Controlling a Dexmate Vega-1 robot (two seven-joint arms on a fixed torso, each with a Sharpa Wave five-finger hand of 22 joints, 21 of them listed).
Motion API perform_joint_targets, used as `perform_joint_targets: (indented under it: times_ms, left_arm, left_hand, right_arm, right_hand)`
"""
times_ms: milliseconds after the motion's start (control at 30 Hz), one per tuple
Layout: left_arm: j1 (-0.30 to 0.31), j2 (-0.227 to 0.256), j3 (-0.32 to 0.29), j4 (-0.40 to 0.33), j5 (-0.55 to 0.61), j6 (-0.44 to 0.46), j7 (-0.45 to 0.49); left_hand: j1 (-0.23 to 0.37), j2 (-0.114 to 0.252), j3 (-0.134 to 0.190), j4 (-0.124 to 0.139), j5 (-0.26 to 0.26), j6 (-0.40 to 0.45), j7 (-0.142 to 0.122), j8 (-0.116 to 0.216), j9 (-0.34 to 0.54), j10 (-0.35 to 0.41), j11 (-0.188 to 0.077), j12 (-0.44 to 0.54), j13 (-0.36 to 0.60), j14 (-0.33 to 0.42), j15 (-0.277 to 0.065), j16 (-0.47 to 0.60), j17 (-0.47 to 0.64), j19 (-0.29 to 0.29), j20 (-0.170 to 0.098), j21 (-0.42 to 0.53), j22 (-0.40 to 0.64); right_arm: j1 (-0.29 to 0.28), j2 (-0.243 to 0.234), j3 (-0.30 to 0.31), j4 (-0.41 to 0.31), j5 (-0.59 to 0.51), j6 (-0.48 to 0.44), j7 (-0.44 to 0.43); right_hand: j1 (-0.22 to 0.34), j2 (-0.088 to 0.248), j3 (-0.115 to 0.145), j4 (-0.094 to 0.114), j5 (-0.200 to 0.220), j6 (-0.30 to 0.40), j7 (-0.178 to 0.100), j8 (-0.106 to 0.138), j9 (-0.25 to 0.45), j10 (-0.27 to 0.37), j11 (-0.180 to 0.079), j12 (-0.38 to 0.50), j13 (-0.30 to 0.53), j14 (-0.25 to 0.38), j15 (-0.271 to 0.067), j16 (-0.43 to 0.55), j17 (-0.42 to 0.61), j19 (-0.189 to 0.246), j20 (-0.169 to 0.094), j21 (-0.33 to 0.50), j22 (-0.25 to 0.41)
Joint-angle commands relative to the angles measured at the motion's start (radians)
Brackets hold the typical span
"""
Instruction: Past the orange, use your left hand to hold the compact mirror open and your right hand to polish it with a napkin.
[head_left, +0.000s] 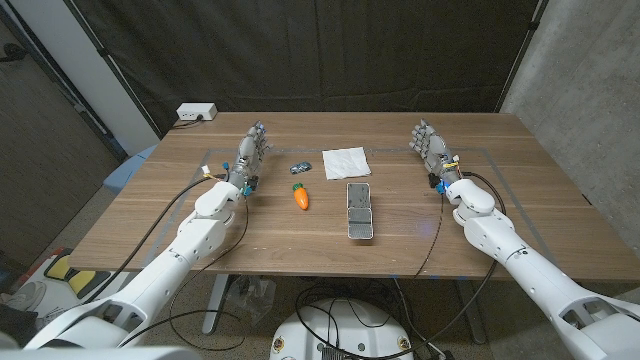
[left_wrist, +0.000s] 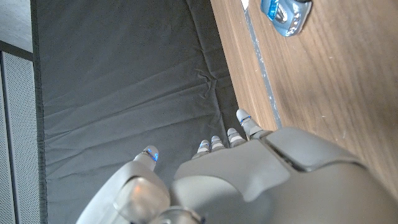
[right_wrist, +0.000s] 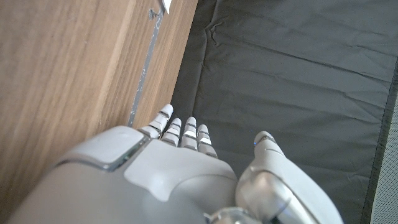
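Note:
A grey hinged compact mirror (head_left: 359, 209) lies opened out flat at the table's middle. The white napkin (head_left: 345, 163) lies unfolded just beyond it. An orange carrot-shaped thing (head_left: 301, 196) lies left of the mirror. My left hand (head_left: 250, 155) stands at the left, fingers spread toward the far edge, holding nothing; from the left wrist view its palm side shows. My right hand (head_left: 432, 148) stands at the right in the same way, empty, its palm side seen from the right wrist view. Both hands are well apart from the mirror and napkin.
A small blue toy car (head_left: 300, 166) (left_wrist: 285, 15) sits between my left hand and the napkin. A white power strip (head_left: 196, 112) lies at the wooden table's (head_left: 540, 190) back left corner. Thin tape lines mark a rectangle on the tabletop. A dark curtain hangs behind.

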Motion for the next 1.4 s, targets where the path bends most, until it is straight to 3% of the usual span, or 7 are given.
perform_joint_targets:
  times_ms: [33,300,500,600,867,1133,1400]
  left_arm:
    - [0.021,-0.173,-0.204,0.002,0.202,0.092,-0.128]
    - [0.023,-0.252,-0.292,-0.005,0.305,0.133,-0.203]
    - [0.034,-0.284,-0.329,-0.031,0.361,0.168,-0.237]
    - [0.04,-0.289,-0.34,-0.045,0.385,0.182,-0.256]
    - [0.063,-0.284,-0.355,-0.103,0.45,0.214,-0.278]
    - [0.093,-0.266,-0.351,-0.18,0.508,0.229,-0.283]
    - [0.123,-0.249,-0.34,-0.25,0.541,0.237,-0.289]
  left_hand:
    - [0.004,0.025,0.004,-0.001,0.007,-0.107,-0.004,0.005,0.004,-0.074,-0.005,0.009,0.005,-0.113,-0.055,0.007,0.005,-0.108,-0.046,0.004,0.003]
    - [0.01,0.021,-0.001,-0.005,0.009,-0.082,-0.013,0.011,0.005,-0.042,-0.005,0.018,0.005,-0.078,-0.036,0.015,0.004,-0.083,-0.028,0.005,0.002]
    - [0.032,-0.011,-0.016,-0.025,0.009,-0.034,-0.04,0.018,0.006,0.023,0.01,0.029,0.006,0.005,-0.008,0.027,0.004,-0.03,0.04,0.004,0.001]
    - [0.048,-0.032,-0.024,-0.039,0.008,-0.002,-0.053,0.024,0.006,0.061,0.027,0.037,0.007,0.031,0.002,0.026,0.003,-0.017,0.04,-0.002,0.001]
    - [0.122,-0.077,-0.031,-0.095,0.003,0.075,-0.059,0.037,0.008,0.131,0.025,0.044,0.011,0.119,0.049,0.034,0.005,0.019,0.118,-0.015,0.004]
    - [0.197,-0.092,-0.026,-0.141,-0.008,0.187,-0.03,0.064,0.011,0.204,0.04,0.053,0.014,0.186,0.029,0.04,0.009,0.046,0.114,-0.026,0.008]
    - [0.25,-0.084,-0.016,-0.168,-0.021,0.248,-0.012,0.071,0.012,0.283,0.052,0.065,0.016,0.265,0.012,0.054,0.013,0.092,0.066,-0.023,0.01]
  right_arm:
    - [-0.017,0.077,0.097,0.013,-0.089,-0.041,0.057]
    - [-0.025,0.11,0.137,0.001,-0.161,-0.066,0.069]
    - [-0.022,0.119,0.142,-0.007,-0.224,-0.067,0.073]
    - [-0.022,0.12,0.142,-0.017,-0.252,-0.069,0.072]
    - [-0.026,0.123,0.136,-0.039,-0.311,-0.076,0.072]
    - [-0.037,0.116,0.129,-0.075,-0.356,-0.097,0.068]
    - [-0.056,0.094,0.116,-0.132,-0.419,-0.124,0.051]
  right_hand:
    - [0.012,-0.002,0.007,-0.003,0.004,0.0,0.01,0.003,0.004,0.002,0.011,0.005,0.002,-0.009,0.0,0.005,0.005,-0.007,0.002,0.005,0.004]
    - [0.019,-0.002,0.009,-0.01,0.002,0.0,0.01,0.004,0.004,0.006,0.013,0.007,0.003,-0.007,0.001,0.006,0.005,-0.005,0.003,0.002,0.004]
    - [0.028,0.0,0.012,-0.017,0.001,0.005,0.009,0.006,0.004,0.012,0.014,0.008,0.003,-0.002,0.005,0.007,0.005,0.0,0.005,0.0,0.004]
    - [0.033,0.0,0.013,-0.021,0.001,0.008,0.009,0.008,0.004,0.016,0.014,0.009,0.003,0.004,0.006,0.009,0.006,0.003,0.008,-0.001,0.004]
    - [0.051,-0.003,0.016,-0.039,-0.002,0.023,0.006,0.012,0.004,0.045,0.028,0.018,0.003,0.034,0.018,0.016,0.006,0.025,0.019,-0.002,0.005]
    - [0.078,0.002,0.025,-0.061,-0.003,0.053,-0.004,0.021,0.005,0.078,0.041,0.027,0.004,0.059,0.022,0.019,0.006,0.046,0.024,-0.004,0.005]
    - [0.111,0.013,0.04,-0.084,-0.005,0.083,-0.014,0.027,0.005,0.105,0.046,0.034,0.004,0.082,0.027,0.02,0.007,0.063,0.03,-0.006,0.006]
